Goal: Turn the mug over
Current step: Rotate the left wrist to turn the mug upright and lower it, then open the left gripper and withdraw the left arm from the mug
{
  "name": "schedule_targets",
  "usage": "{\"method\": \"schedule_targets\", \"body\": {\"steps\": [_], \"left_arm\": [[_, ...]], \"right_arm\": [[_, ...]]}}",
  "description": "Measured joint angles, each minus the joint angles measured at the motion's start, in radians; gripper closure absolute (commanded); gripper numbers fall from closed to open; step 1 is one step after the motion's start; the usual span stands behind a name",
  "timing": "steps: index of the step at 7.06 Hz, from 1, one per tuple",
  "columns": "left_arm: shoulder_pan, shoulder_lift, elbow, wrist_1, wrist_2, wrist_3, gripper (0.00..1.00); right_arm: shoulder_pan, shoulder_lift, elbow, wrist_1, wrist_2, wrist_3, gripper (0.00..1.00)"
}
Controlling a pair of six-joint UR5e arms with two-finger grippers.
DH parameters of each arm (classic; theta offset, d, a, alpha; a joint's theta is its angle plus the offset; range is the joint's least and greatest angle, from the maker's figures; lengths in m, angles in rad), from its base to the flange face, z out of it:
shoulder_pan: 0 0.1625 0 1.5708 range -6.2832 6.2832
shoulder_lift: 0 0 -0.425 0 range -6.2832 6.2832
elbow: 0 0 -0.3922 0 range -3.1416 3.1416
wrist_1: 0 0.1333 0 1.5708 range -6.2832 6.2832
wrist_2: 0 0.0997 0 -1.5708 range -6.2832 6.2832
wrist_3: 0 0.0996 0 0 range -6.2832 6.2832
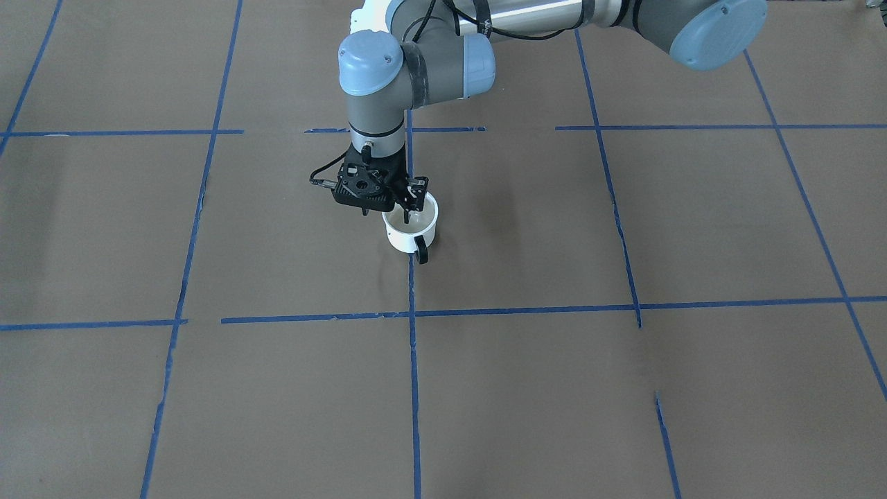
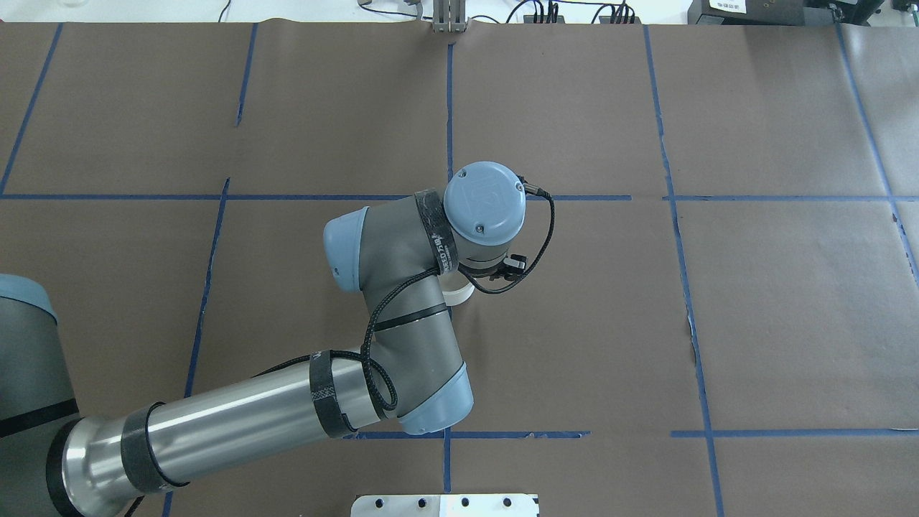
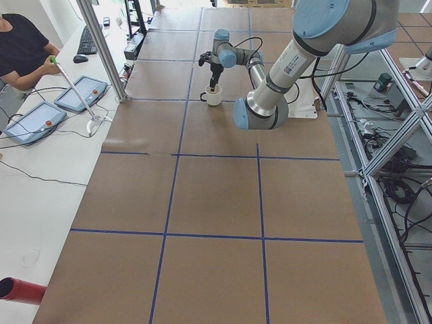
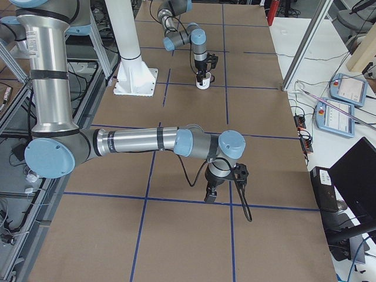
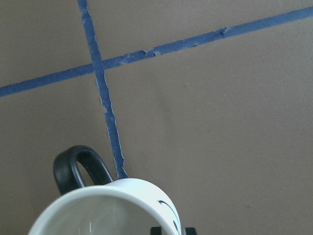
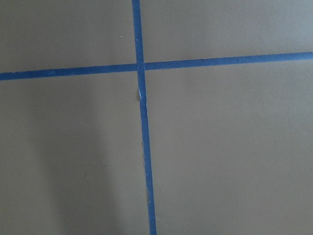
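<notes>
The white mug [image 1: 409, 237] stands upright on the brown table, mouth up, with its black handle [image 1: 420, 250] pointing away from the robot. My left gripper [image 1: 414, 206] comes down from above and straddles the mug's rim, one finger inside and one outside, jaws opening around the wall. In the left wrist view the mug [image 5: 122, 208] fills the bottom edge, with part of the black face visible. In the overhead view only a sliver of the mug [image 2: 460, 295] shows under my wrist. My right gripper [image 4: 210, 197] hovers over bare table, far from the mug; it is open.
Blue tape lines [image 1: 414, 313] divide the brown table into squares. A white mounting plate [image 2: 445, 505] sits at the robot's edge. An operator [image 3: 23, 47] sits at a side bench with tablets [image 3: 81, 94]. My left elbow [image 2: 431, 402] is off to the side.
</notes>
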Motion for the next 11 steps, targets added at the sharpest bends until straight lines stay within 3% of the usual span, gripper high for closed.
{"method": "schedule_targets", "body": {"steps": [4,7,9,11], "left_arm": [[-0.120,0.028,-0.189,0.099,-0.061,0.068,0.00],[-0.265,0.170,-0.299,0.103,-0.112,0.292,0.00],[-0.382,0.321,-0.346,0.016,-0.191,0.452,0.00],[-0.489,0.510,-0.358,-0.182,-0.287,0.497,0.00]], "right_arm": [[0.000,0.000,0.000,0.000,0.000,0.000,0.00],[0.000,0.000,0.000,0.000,0.000,0.000,0.00],[0.000,0.000,-0.001,0.000,0.000,0.000,0.00],[0.000,0.000,-0.001,0.000,0.000,0.000,0.00]]}}
